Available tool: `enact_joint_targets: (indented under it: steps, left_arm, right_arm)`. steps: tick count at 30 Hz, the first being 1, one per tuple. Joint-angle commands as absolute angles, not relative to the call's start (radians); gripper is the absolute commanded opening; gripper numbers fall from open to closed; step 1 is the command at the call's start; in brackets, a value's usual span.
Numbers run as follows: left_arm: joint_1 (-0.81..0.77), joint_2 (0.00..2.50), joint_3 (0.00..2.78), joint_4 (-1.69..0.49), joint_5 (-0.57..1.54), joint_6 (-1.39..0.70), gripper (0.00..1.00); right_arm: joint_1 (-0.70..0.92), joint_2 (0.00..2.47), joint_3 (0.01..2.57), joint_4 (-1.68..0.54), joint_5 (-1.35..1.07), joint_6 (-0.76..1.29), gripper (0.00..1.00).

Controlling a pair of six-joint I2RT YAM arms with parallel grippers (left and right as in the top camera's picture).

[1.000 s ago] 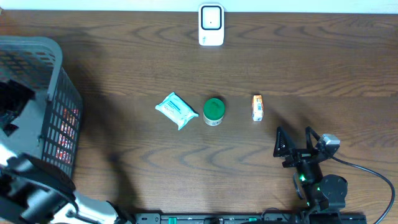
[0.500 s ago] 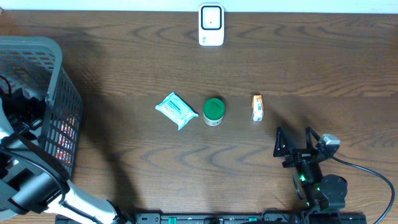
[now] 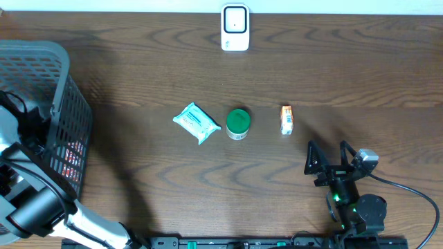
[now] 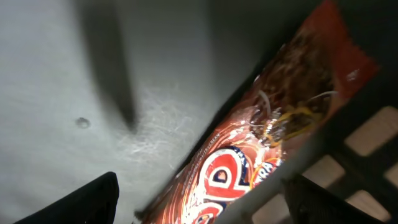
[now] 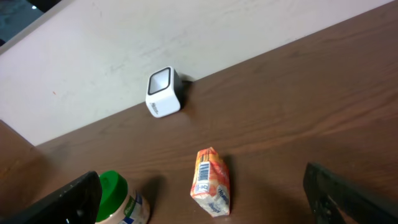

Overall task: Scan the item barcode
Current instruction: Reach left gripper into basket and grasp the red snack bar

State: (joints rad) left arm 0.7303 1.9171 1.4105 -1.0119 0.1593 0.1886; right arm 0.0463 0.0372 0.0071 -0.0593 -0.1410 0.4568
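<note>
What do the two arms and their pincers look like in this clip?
The right arm is black with a green light, a grey camera box and a black cable trailing off. The right pincer has two black wedge-shaped fingers. The left arm is black with light grey shells.

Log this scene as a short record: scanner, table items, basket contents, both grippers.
scanner: white scanner, at the far edge of the table
table items: wipes packet, green-lidded jar, orange carton, in a row mid-table
barcode: visible on the orange carton in the right wrist view
basket: grey basket at the left, red snack packet inside
left gripper: open, above the red snack packet, holding nothing
right gripper: open, empty, on the near side of the orange carton
</note>
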Motion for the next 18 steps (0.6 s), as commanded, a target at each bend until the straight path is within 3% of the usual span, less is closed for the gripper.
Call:
enact_joint_targets:
  steps: [1,8,9,12,18]
  left_arm:
    - [0.73,1.93,1.363,-0.985,0.157,0.205,0.86]
    - [0.73,1.933,1.292,-0.931,0.155,0.175,0.83]
    - [0.73,1.935,1.29,-0.93,0.15,0.17,0.79]
    - [0.73,1.936,1.29,-0.921,0.072,0.089,0.41]
    - [0.73,1.934,1.307,-0.923,-0.062,-0.024,0.28]
  right_arm:
    - [0.051,0.034,0.006,-0.063,-0.14,0.463,0.99]
    - [0.051,0.034,0.006,-0.063,-0.14,0.463,0.99]
    - [0.051,0.034,0.006,-0.063,-0.14,0.463,0.99]
    - [0.051,0.034,0.006,-0.063,-0.14,0.463,0.99]
    - [0.051,0.034,0.006,-0.063,-0.139,0.463,0.99]
